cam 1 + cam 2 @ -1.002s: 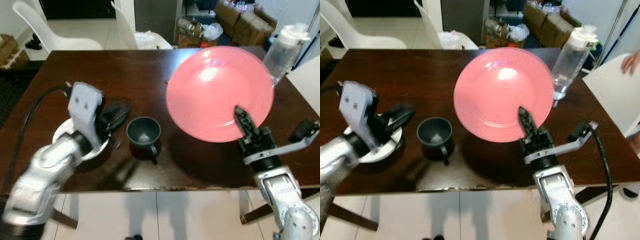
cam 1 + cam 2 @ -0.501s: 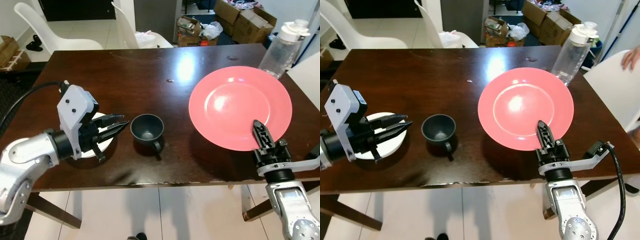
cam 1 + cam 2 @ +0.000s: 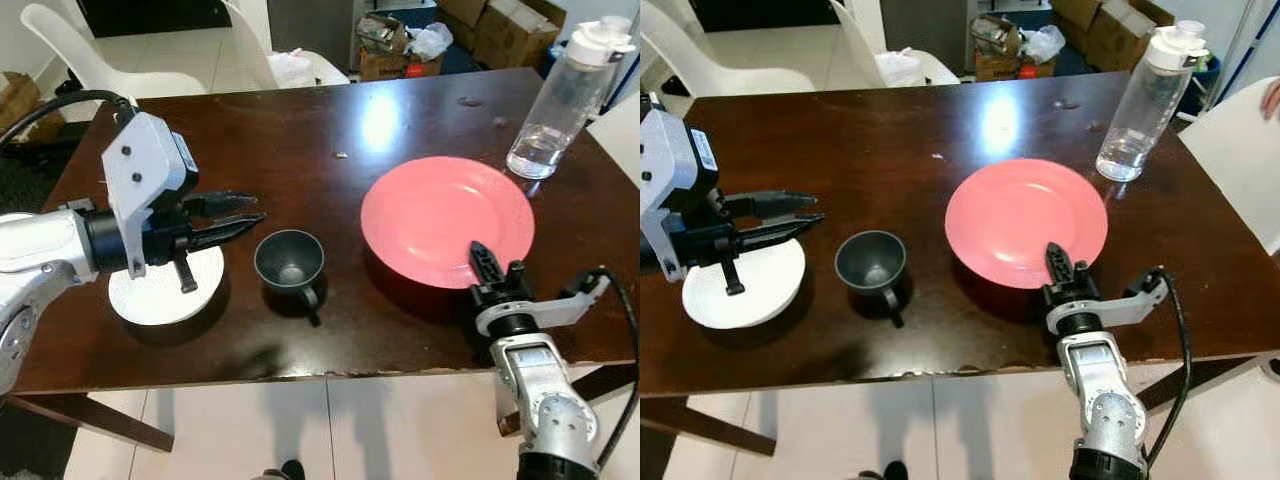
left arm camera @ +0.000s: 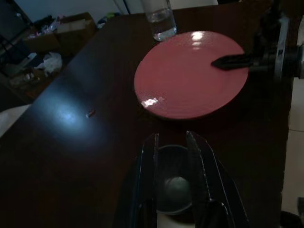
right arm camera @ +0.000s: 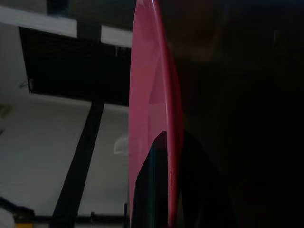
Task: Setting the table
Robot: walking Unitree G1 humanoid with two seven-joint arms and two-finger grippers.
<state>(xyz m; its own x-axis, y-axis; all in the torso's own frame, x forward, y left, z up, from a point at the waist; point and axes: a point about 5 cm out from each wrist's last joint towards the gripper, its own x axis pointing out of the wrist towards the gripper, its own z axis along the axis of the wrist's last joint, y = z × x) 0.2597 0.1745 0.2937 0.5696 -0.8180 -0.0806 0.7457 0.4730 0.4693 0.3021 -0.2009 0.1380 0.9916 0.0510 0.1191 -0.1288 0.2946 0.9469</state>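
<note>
A pink plate (image 3: 447, 220) is held almost flat above the right half of the dark wooden table (image 3: 300, 130). My right gripper (image 3: 480, 258) is shut on its near rim, which casts a shadow beneath. The right wrist view shows the plate's edge (image 5: 152, 95) clamped between the fingers (image 5: 154, 190). A dark grey cup (image 3: 290, 262) stands upright at the table's middle, handle toward me. My left gripper (image 3: 258, 208) hovers open just left of the cup, above a white saucer (image 3: 165, 290). In the left wrist view the cup (image 4: 173, 185) sits beyond its fingers (image 4: 197, 156).
A clear water bottle (image 3: 565, 90) stands at the table's far right, just beyond the plate. White chairs (image 3: 90, 55) and cardboard boxes (image 3: 500, 30) lie behind the table. A person's hand (image 3: 1272, 95) shows at the right edge.
The right gripper has lowered the plate from a raised tilt to nearly flat above the table. The left gripper lifted off the saucer and now points at the cup. The camera shifted too.
</note>
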